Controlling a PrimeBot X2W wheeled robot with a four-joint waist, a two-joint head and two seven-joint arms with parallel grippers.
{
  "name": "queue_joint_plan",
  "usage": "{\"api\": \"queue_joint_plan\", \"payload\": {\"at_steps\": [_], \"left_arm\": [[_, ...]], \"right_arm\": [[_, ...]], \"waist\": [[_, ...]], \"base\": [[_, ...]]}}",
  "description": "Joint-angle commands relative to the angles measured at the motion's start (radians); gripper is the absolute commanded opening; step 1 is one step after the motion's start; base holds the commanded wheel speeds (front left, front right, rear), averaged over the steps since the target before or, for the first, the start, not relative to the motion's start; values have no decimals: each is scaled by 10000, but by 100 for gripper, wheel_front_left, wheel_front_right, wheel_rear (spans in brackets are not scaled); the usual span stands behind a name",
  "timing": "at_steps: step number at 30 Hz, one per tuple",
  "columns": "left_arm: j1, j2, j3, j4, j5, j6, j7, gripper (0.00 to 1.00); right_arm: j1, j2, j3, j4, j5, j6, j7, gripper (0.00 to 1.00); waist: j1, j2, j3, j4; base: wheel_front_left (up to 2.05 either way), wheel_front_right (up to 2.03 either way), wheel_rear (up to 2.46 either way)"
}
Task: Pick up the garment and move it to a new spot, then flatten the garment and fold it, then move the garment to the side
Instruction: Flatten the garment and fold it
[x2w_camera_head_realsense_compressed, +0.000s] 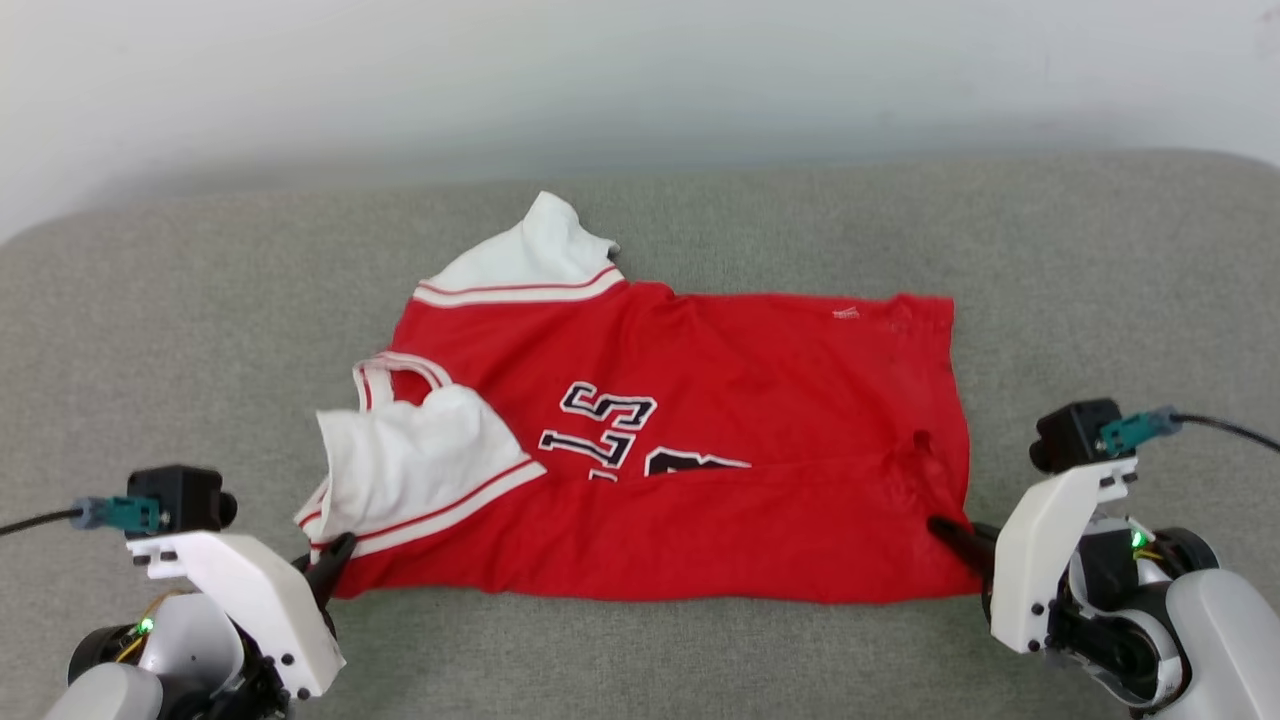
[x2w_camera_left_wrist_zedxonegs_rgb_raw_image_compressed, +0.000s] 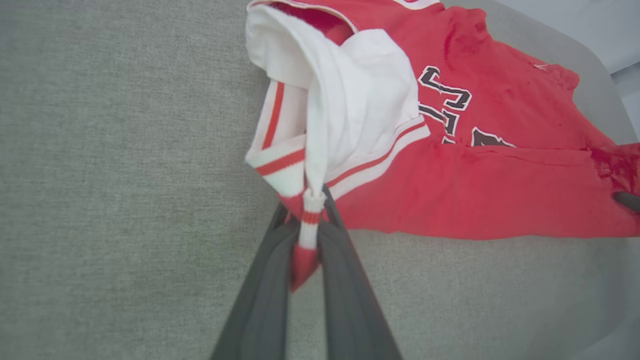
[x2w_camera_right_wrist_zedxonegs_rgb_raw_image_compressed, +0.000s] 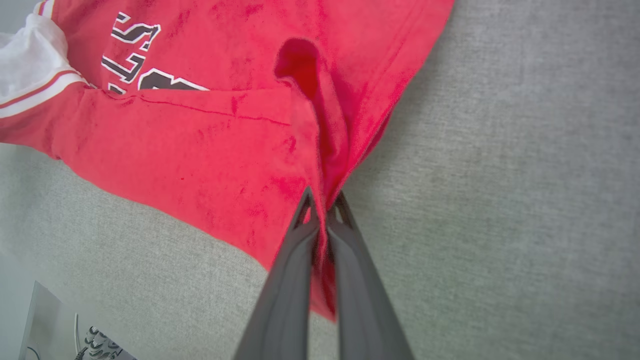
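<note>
Now: left end effector (x2w_camera_left_wrist_zedxonegs_rgb_raw_image_compressed: 306, 202) pinches garment (x2w_camera_head_realsense_compressed: 780, 380) cuff, right end effector (x2w_camera_right_wrist_zedxonegs_rgb_raw_image_compressed: 324, 197) pinches hem; lettering (x2w_camera_head_realsense_compressed: 610, 425) partly fold-hidden.

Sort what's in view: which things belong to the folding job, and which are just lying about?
Job: garment; left end effector, shut on sleeve trim; right end effector, shut on a hem corner.
Lying about: grey padded surface; white wall; cabled gear nearby.
</note>
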Motion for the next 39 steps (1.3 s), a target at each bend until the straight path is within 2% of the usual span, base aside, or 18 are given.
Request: {"api": "queue_joint_plan", "payload": {"at_steps": [1,8,12,15,16,17,18,19,23,29,34,39], "left_arm": [[287,-29,36,-53,-28,66,-68,0],[1645,173,151,-442,-194,443,-105,0],[2416,222,240,-620,-455,627,-12,0],[2574,108,150,-568,-510,581,-52,0],[2559,18,84,-457,-548,541,-52,22],[2559,18,84,-457,-548,541,-52,22],[2519,-95,17,-342,-626,476,-32,73],[2412,-203,7,-229,-660,433,-79,100],[2038,-406,0,309,-576,270,-323,100],[1442,-347,225,474,-62,188,-1117,100],[775,-371,346,458,501,290,-1761,100],[-260,-466,437,599,1024,350,-2375,100]], "right_arm": [[214,-92,102,-85,38,-2,-61,0],[1093,-335,187,-517,217,-3,210,0],[1800,-392,-30,-783,331,-3,575,0],[2276,-391,-168,-793,171,-2,680,0],[2415,-282,-226,-757,205,-3,614,35],[2415,-282,-226,-757,205,-3,614,35],[2541,-214,-315,-712,213,-3,529,88],[2600,-208,-317,-685,160,-2,431,100],[2567,-36,-378,-691,-82,-3,-450,100],[2301,-191,-671,-1060,-1113,-3,-2664,100],[1986,242,-1353,-1433,-2076,-2,-4140,100],[1564,918,-1949,-2027,-2887,-3,-5158,100]], "waist": [[-1,0,-555,46],[-1,0,-1488,148],[-1,0,-1624,189],[-1,0,-1568,242],[-1,0,-1549,255],[-1,0,-1549,255],[-1,0,-1514,265],[-1,0,-1466,270],[-1,0,-1340,116],[-1,0,-1355,-216],[-1,0,-1152,-521],[-1,0,-449,-853]], "base": [[0,0,0],[0,0,0],[0,0,0],[0,0,0],[0,0,0],[0,0,0],[0,0,0],[0,0,0],[0,0,0],[0,0,0],[0,0,0],[0,0,0]]}}
